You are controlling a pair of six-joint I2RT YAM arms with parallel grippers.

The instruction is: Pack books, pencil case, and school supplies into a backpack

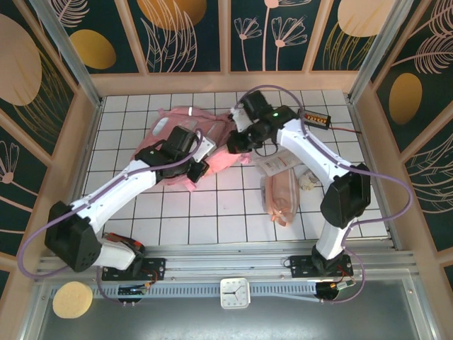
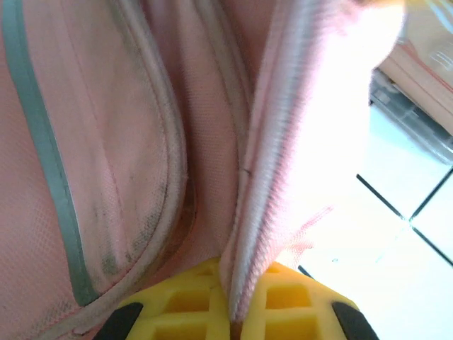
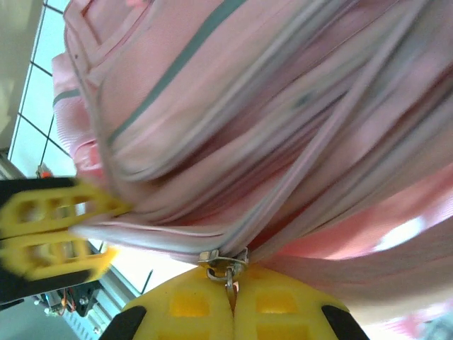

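From the overhead camera I see the backpack [image 1: 167, 126] lying at the far middle of the white tiled table [image 1: 212, 219]. It is a soft, rumpled heap of pink fabric with a pale reflective strip, and both arms reach into it.

On my left wrist feed the left gripper [image 2: 237, 312] has its jaws pressed together on a thin fold of pink cloth with a whitish woven edge. The yellow latticed fingers [image 2: 184, 304] sit on either side of that fold. Beside it the backpack [image 2: 106, 142] shows a fine mesh weave, rounded piped seams with grey smudges, and a flat grey-green band.

On the right wrist feed the right gripper [image 3: 230, 287] is clamped on the small metal zipper pull [image 3: 225, 265]. Long pale zipper tapes run away from it across the pink cloth.

To the right of the backpack the school supplies packet [image 1: 278, 164] lies flat, clear and white. Just nearer to me is the pencil case [image 1: 283, 195], a soft, pale pink oblong. A small black device [image 1: 316, 118] with orange dots sits at the far right.
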